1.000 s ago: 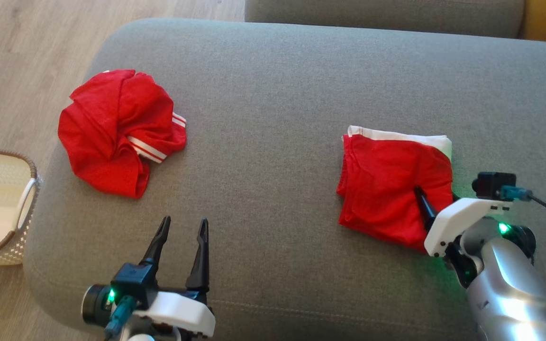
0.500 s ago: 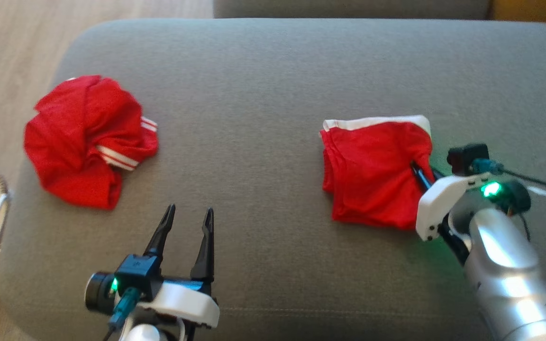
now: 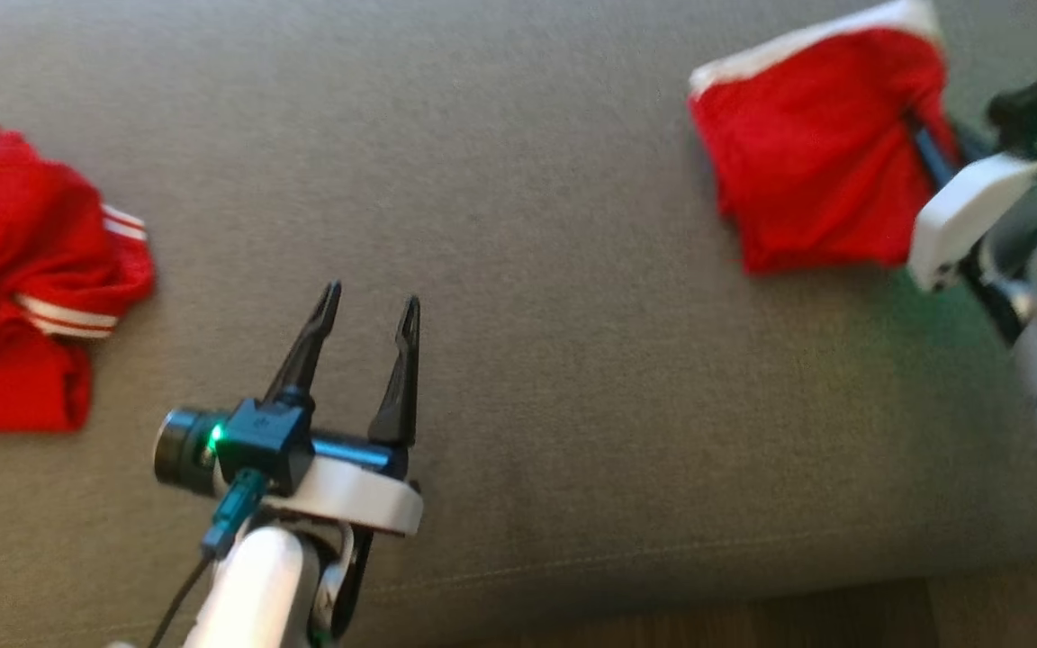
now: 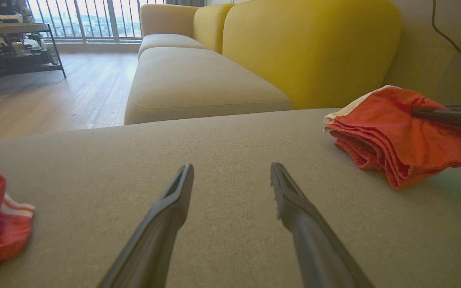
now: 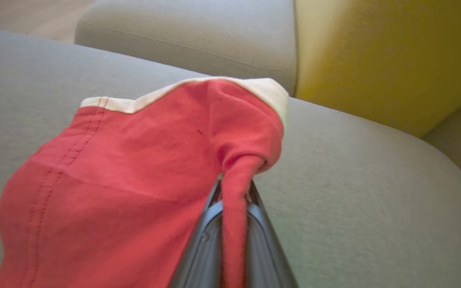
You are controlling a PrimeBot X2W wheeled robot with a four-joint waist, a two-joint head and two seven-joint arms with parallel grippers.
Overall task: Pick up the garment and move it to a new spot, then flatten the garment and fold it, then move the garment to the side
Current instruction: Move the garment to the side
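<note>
Garment (image 3: 807, 162) judged soft, light, prone to unfolding; right gripper (image 5: 233, 188) clamped on a pinched fold near its edge; left gripper (image 3: 371, 297) spread apart, empty.

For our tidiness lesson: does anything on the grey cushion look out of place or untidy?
The red garment with white stripes lies crumpled in a heap at the grey cushion's left end. The folded red garment at the right is neat, though the right gripper pinches one edge into a bunched ridge.

We see a home living room — a grey fabric sofa seat (image 3: 527, 180) beside a yellow upholstered backrest (image 4: 310, 48). Wooden plank flooring (image 4: 54, 96) runs toward a railed window (image 4: 94, 18).
</note>
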